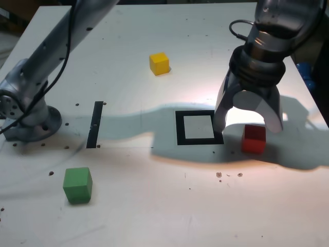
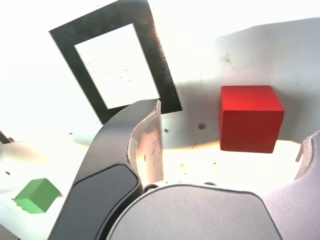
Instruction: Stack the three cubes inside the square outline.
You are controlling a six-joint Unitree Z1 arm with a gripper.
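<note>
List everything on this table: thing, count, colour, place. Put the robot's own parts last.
Small matte red cube: one, red, on the table just off the square outline on the exterior view's right, below the open jaws.
Small matte yellow cube: one, yellow, far side of the table, alone.
Small matte green cube: one, green, near edge, the exterior view's left.
Square black tape outline: one, black frame with white middle, table centre, nothing inside it.
Straight black tape strip: one, black, to the exterior view's left of the outline.
White table: one, white, speckled with small dark holes.
Robot arm base: one, silver-grey, the exterior view's left edge.
Gripper: one, grey and white, jaws open, above the red cube.
</note>
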